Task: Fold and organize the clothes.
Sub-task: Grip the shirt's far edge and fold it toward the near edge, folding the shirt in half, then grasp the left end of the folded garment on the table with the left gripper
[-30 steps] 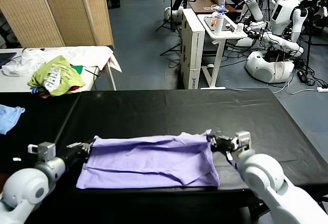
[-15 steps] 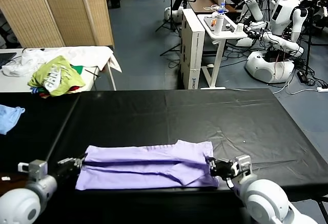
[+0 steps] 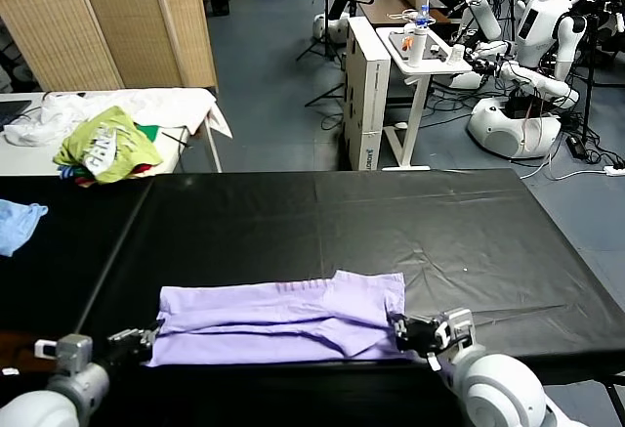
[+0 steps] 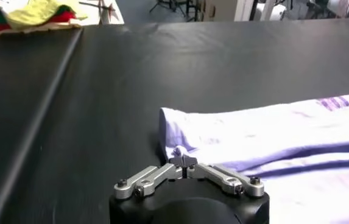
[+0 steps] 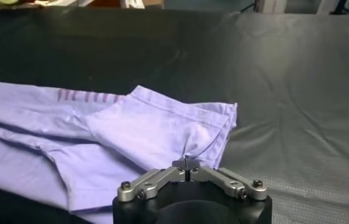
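One light-blue cloth (image 3: 18, 225) lies at nine o'clock, one lime-green garment heap (image 3: 105, 146) at ten. The left gripper (image 3: 137, 337), at seven, pinches the T-shirt's (image 3: 278, 319) left edge with fingertips together. One lavender T-shirt lies folded in a band at six on the black table (image 3: 391, 222). The right gripper (image 3: 402, 329), at five, is opening at its right edge.
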Robot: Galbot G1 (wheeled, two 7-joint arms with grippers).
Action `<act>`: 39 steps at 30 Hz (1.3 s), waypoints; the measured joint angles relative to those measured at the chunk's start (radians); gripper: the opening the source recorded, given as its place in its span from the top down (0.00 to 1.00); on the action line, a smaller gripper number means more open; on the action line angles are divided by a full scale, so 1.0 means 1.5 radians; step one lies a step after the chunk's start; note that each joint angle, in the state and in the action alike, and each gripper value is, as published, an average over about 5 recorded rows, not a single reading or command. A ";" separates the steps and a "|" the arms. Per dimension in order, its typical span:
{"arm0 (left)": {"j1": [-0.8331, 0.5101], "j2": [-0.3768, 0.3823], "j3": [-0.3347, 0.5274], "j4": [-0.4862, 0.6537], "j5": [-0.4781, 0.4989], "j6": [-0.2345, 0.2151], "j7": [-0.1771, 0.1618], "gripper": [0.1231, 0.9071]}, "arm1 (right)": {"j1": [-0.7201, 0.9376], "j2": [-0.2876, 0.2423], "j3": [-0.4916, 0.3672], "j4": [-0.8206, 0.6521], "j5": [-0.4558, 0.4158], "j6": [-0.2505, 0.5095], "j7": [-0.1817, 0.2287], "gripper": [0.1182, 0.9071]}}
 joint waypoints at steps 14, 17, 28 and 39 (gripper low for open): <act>-0.056 -0.013 -0.014 0.006 -0.025 -0.005 -0.025 0.00 | 0.059 0.070 0.010 -0.055 -0.010 0.009 0.027 0.00; -0.089 -0.015 -0.001 0.021 -0.025 -0.008 -0.026 0.00 | 0.076 0.092 0.006 -0.083 -0.013 0.018 0.031 0.00; -0.162 -0.026 0.060 0.067 -0.014 -0.013 -0.023 0.00 | 0.120 0.142 -0.002 -0.152 -0.023 0.028 0.033 0.00; -0.181 -0.025 0.085 0.098 -0.013 -0.015 -0.022 0.00 | 0.127 0.160 -0.005 -0.181 -0.035 0.030 0.030 0.18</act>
